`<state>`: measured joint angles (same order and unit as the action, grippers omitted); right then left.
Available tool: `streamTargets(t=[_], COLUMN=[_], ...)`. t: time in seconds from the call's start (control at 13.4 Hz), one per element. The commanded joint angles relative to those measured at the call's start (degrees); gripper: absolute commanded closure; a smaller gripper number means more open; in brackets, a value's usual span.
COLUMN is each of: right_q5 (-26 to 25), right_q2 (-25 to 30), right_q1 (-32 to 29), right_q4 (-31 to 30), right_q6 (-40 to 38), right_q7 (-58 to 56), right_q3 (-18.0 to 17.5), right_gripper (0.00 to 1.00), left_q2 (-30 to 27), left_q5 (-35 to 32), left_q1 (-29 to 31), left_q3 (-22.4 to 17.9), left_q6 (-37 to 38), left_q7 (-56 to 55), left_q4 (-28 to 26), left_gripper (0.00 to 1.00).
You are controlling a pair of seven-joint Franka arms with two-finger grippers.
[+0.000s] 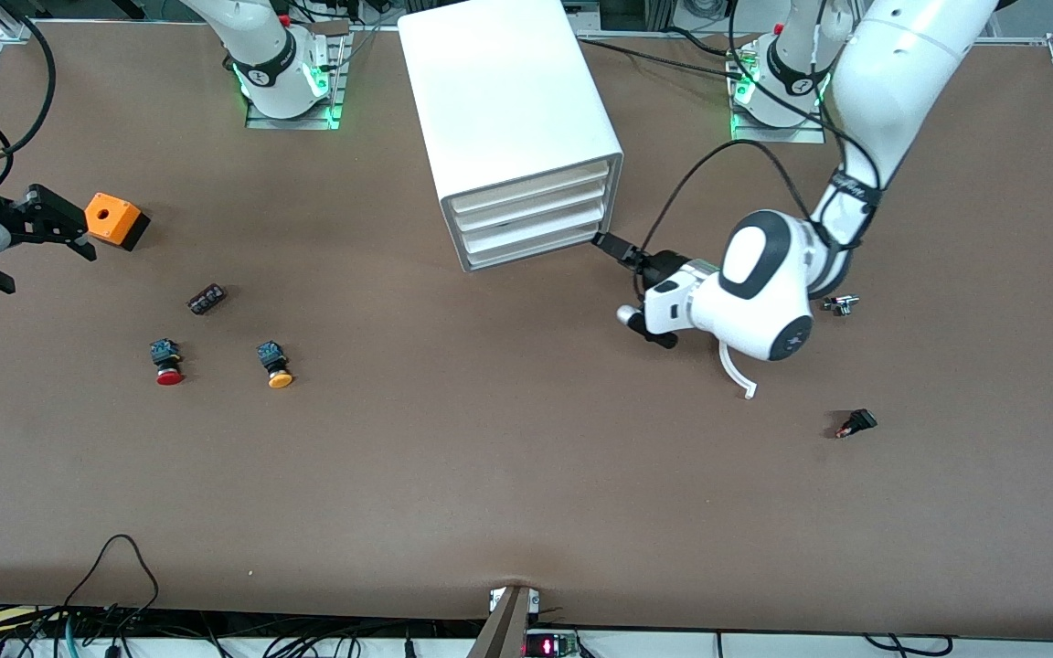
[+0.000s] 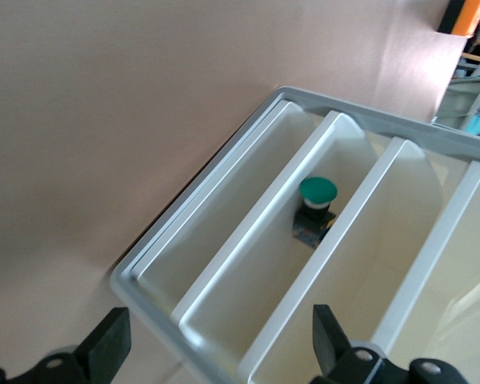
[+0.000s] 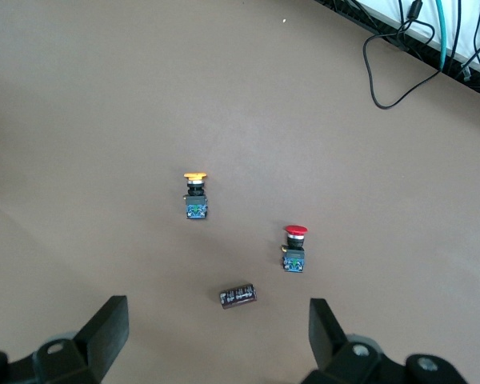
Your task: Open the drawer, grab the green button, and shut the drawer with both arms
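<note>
– Reaching for the drawer [image 2: 252, 264] with the left claw [image 2: 218, 342]?

– Yes. Spread wide and empty, hovering just in front of the cabinet [image 1: 508, 91], at its front corner toward the left arm's end. Cabinet itself midway along the desk [image 1: 526, 475] edge by the robot bases. Not touching the drawer front, judging by the left wrist view.

– And the button [image 2: 316, 204]?

– Lying inside that drawer, second slot up from the desk, seen through the gap over its front lip. Shut or barely ajar, hard to say which.

– So how to pull well?

– Probably shift toward the middle of the lip, hook one finger [image 2: 326, 336] behind it, then draw straight out along the drawer's run. Avoid tugging from the corner: risk of skewing the tray or dragging the light cabinet across the desk. Go slowly and stop short of full travel, to avoid dropping the tray.

– Any use for the right claw [image 3: 216, 340]?

– Waiting, likewise wide open with nothing in it, over the desk edge at the right arm's end, just beside an orange box [image 1: 115, 219]. Could steady the cabinet, or fetch the button once exposed. Leave the red-capped button [image 3: 294, 250] and orange-capped button [image 3: 195, 196] out on the desk alone.
</note>
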<state>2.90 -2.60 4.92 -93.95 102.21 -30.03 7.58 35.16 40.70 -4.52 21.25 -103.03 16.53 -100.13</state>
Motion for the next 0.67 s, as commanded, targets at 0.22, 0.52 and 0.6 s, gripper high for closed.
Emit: streamTargets(t=[0.22, 0.52, 0.6], right_q5=[-0.4, -0.4, -0.3], right_q2=[-0.4, -0.4, -0.4], right_q1=[0.4, 0.4, 0.4], right_q4=[1.1, 1.1, 1.1], right_q6=[-0.3, -0.3, -0.3], right_q7=[0.6, 0.6, 0.6], right_q3=[0.2, 0.2, 0.2], right_gripper=[0.00, 0.00, 0.00], left_q2=[5.6, 7.5, 8.7], left_q5=[4.7, 10.3, 11.1], left_q1=[-3.7, -4.3, -4.4], left_q3=[0.0, 0.0, 0.0], left_q6=[-5.6, -5.2, -5.0], left_q7=[10.9, 19.6, 21.9], left_q4=[2.0, 1.7, 1.8], left_gripper=[0.01, 0.03, 0.04])
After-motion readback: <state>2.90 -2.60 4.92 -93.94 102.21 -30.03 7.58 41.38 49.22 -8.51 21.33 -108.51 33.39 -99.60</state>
